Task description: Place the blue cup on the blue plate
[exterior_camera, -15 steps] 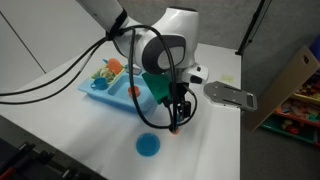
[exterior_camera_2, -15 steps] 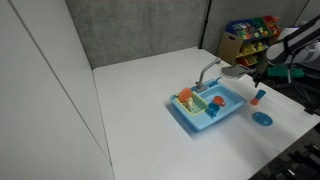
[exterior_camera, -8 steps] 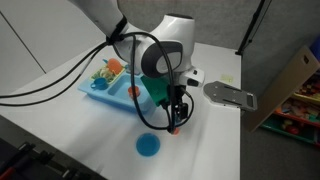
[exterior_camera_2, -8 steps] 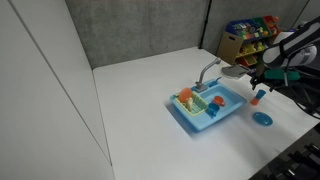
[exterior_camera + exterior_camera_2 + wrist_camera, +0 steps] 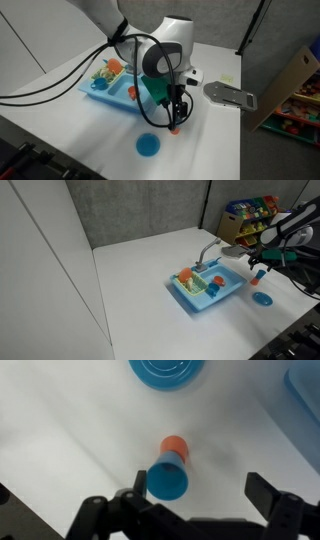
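In the wrist view the blue cup [image 5: 168, 478] stands mouth up, stacked on a small orange cup [image 5: 175, 447] on the white table. The blue plate [image 5: 167, 369] lies flat beyond them at the top edge, with nothing on it. My gripper [image 5: 200, 492] is open above the table. The blue cup sits just inside its left finger, and I cannot tell if they touch. In both exterior views the gripper [image 5: 176, 112] [image 5: 262, 262] hangs over the stacked cups [image 5: 174, 129] [image 5: 259, 277], with the plate [image 5: 148, 146] [image 5: 262, 298] close by on the table.
A light-blue toy sink [image 5: 100, 93] [image 5: 200, 300] with toy food stands beside the arm. A grey flat piece [image 5: 230, 95] lies behind the gripper. A cardboard box [image 5: 300, 75] and a toy shelf [image 5: 250, 215] stand off the table. The table edge is near the plate.
The gripper has shifted slightly over the stacked cups. The cups and the plate have not moved.
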Motion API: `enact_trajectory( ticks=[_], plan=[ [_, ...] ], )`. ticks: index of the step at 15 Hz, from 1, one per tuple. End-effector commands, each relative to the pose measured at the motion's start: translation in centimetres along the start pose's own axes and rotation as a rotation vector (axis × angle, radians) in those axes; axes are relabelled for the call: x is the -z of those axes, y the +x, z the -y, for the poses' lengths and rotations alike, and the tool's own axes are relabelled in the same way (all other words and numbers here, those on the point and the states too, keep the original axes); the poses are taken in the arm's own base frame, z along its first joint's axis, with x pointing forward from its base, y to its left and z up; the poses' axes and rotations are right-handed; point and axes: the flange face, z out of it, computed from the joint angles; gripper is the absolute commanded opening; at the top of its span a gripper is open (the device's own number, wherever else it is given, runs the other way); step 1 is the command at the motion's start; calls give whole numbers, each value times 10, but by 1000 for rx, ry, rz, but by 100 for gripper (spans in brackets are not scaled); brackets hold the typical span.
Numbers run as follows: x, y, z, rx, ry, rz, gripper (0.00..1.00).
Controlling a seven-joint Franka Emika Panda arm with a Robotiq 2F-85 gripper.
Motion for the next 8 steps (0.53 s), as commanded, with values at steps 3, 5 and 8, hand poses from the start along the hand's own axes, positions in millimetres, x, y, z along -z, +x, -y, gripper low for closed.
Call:
enact_trajectory(
  ticks=[3, 5, 8],
  plan=[
    [-2, 12, 11, 15, 17, -1, 100],
    [-3, 13, 14, 19, 16, -3, 100],
    [-6, 15, 17, 25, 15, -3, 100]
  ],
)
